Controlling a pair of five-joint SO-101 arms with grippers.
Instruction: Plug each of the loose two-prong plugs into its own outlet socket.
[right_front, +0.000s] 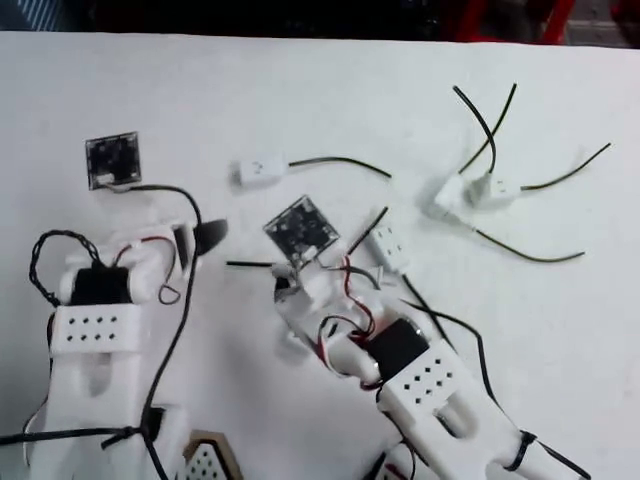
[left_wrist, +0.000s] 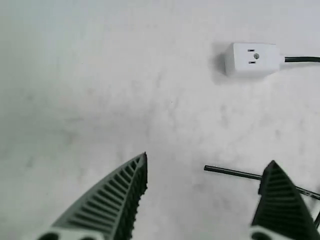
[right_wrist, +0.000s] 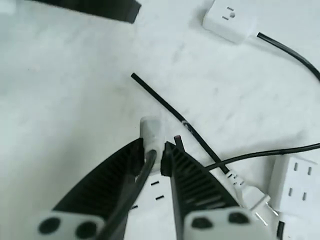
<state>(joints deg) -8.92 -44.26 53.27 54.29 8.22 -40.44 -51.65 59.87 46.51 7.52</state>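
My right gripper (right_wrist: 152, 150) is shut on a small white plug (right_wrist: 149, 130); its black cord runs back between the fingers and its prongs are hidden. Just under those fingers lies a white piece with slots (right_wrist: 156, 191). A single white outlet socket (right_wrist: 229, 20) lies farther off on the table, also seen as the socket (right_front: 262, 170) and the socket (left_wrist: 250, 59). My left gripper (left_wrist: 209, 161) hangs open and empty over bare table, short of that socket. In the high view the left gripper (right_front: 198, 238) is left of the right gripper (right_front: 286, 284).
A white multi-socket block (right_front: 388, 246) lies just right of the right gripper, also visible as the block (right_wrist: 295, 186). A loose black cord (right_wrist: 180, 122) crosses the table by the held plug. At the far right sits a cluster of white plugs and sockets (right_front: 470, 192) with spreading cords.
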